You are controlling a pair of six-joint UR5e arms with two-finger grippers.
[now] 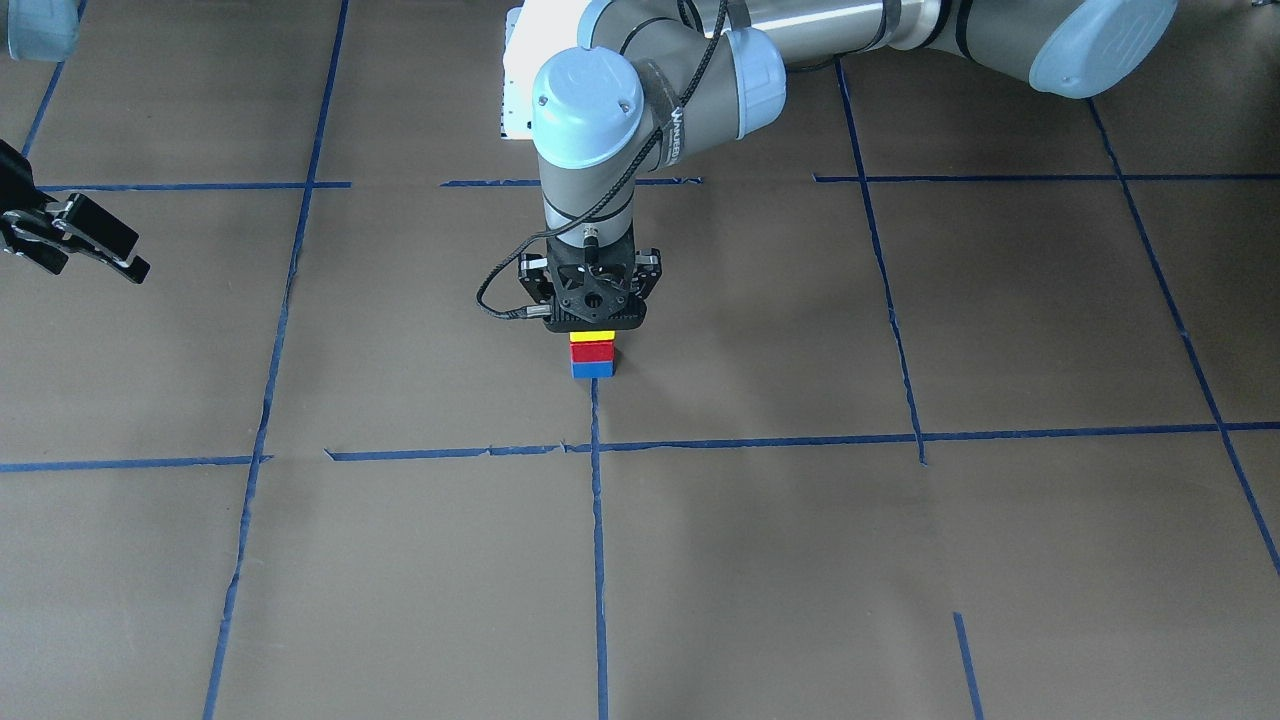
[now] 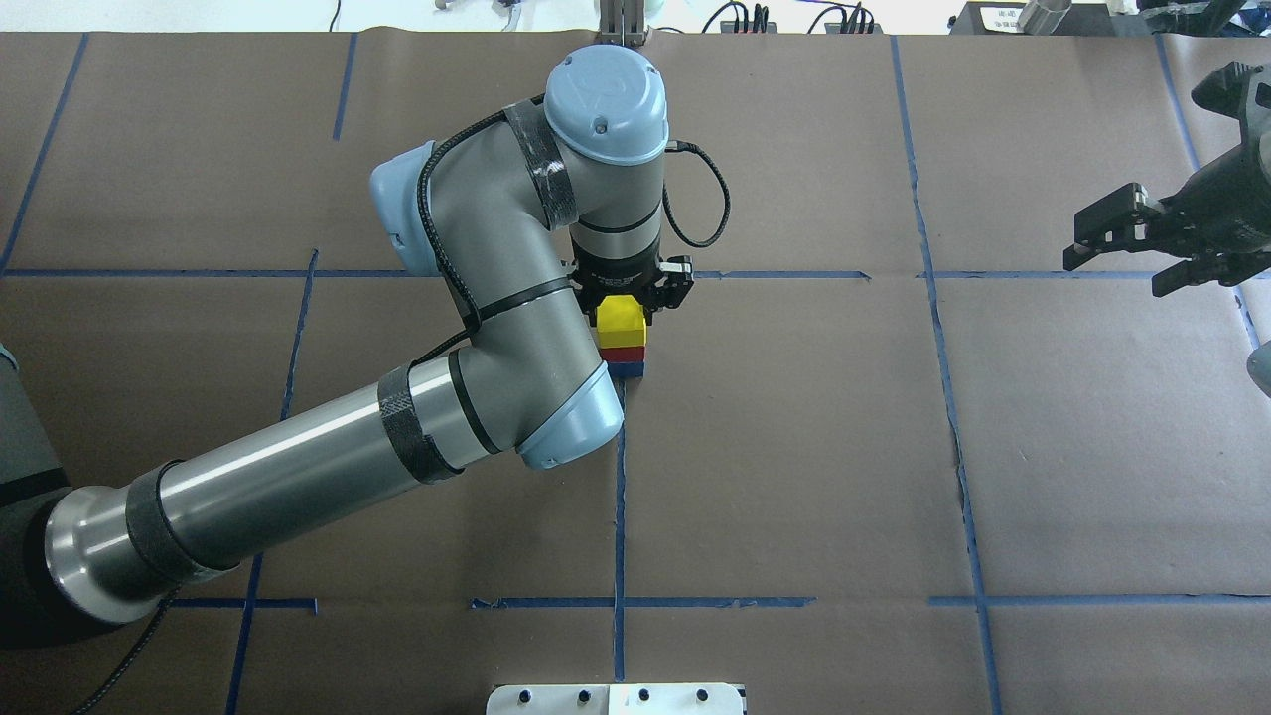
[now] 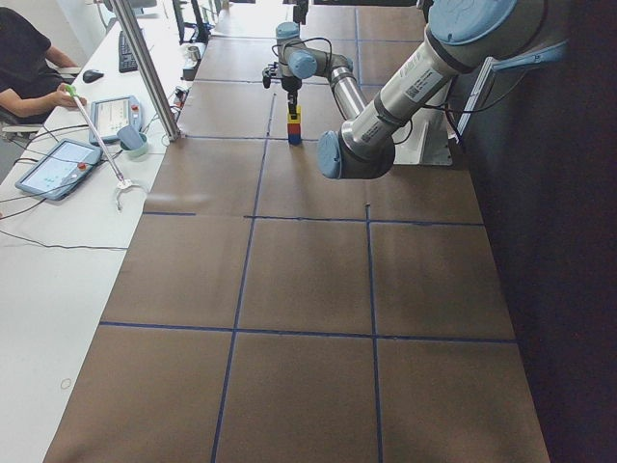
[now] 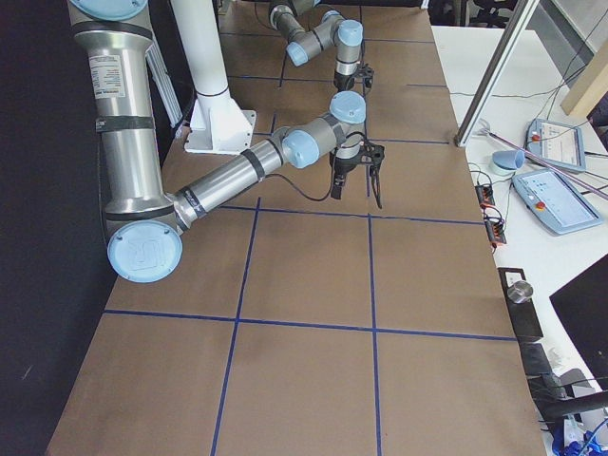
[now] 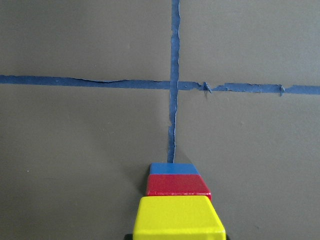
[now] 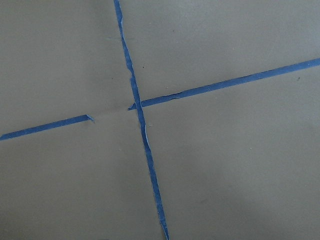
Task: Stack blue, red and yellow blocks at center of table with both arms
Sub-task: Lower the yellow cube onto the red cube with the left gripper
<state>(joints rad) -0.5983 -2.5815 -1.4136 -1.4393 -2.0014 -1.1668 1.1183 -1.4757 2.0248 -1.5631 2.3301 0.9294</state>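
Small yellow block [image 1: 592, 336] atop red block [image 1: 592, 352], blue block [image 1: 592, 369] at table [image 1: 800, 560] centre; left hand [image 1: 593, 325] directly over it, clenched on yellow; right hand [image 2: 1142, 243] released, well apart. Risk: crooked lift-off drags yellow, toppling all three

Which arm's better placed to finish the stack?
Left. The left gripper is right over the yellow block, atop the red block and blue block; the right gripper is open, far aside.

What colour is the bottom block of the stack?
Blue. The bottom block shows best in the exterior front-facing view.
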